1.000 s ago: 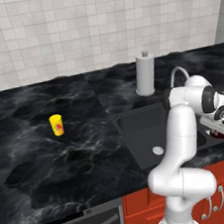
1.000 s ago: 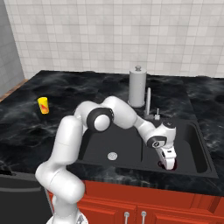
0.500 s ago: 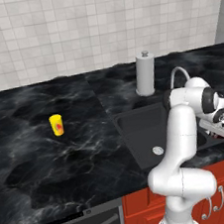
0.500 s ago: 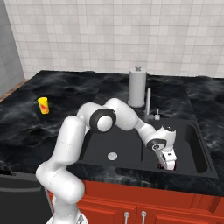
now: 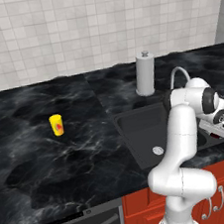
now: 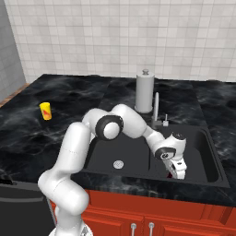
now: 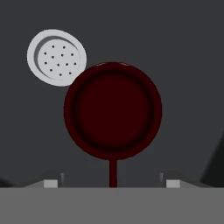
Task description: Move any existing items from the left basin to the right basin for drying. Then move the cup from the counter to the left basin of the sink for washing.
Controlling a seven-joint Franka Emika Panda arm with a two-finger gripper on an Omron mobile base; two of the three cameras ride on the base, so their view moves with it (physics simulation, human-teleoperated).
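Hand (image 6: 179, 171) is down in the right basin (image 6: 203, 152), fingers apart with only the thin maroon handle between them, not gripped. The maroon bowl (image 7: 113, 113) sits on the basin floor, touching the silver drain (image 7: 56, 54), so the drop looks done. Lift straight up before swinging, so your fingertips don't clip the bowl rim or the divider. Then go for the yellow cup (image 5: 56, 124), upright on the surface well toward its left edge. Grip it mid-body, keep it vertical, and set it in the left basin (image 5: 144, 130).

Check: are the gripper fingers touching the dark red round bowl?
Apart. In the hand view the fingertips stand wide on either side, with black basin floor between them and the bowl.
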